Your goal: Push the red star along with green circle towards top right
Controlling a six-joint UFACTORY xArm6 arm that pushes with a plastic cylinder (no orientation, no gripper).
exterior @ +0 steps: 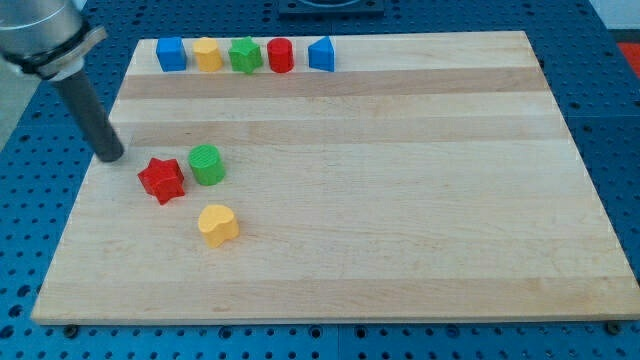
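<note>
There are no jaws on this arm to open or close, only a straight dark rod, and my tip [110,156] is sitting on the wooden board [400,200] near its left edge, just up and to the view's left of the red star [162,180], close to it but not touching as far as I can tell. The red star is lying right beside the green circle [207,164], the two either touching or nearly so, with the green circle on the star's right and a little higher. A yellow heart [218,224] is resting just below the pair, apart from both. Along the view's top left a row of five is standing well away: a blue block [171,54], a yellow block [207,54], a green block [245,55], a red block [281,55] and a blue triangle-like block [321,54]. To my eye the job is hardly begun: both pieces are sitting on the board's left side, far from the top right corner, so the whole long push is remaining. The rod is looking placed too high; I would judge it needs to be getting below and left of the star first.
</note>
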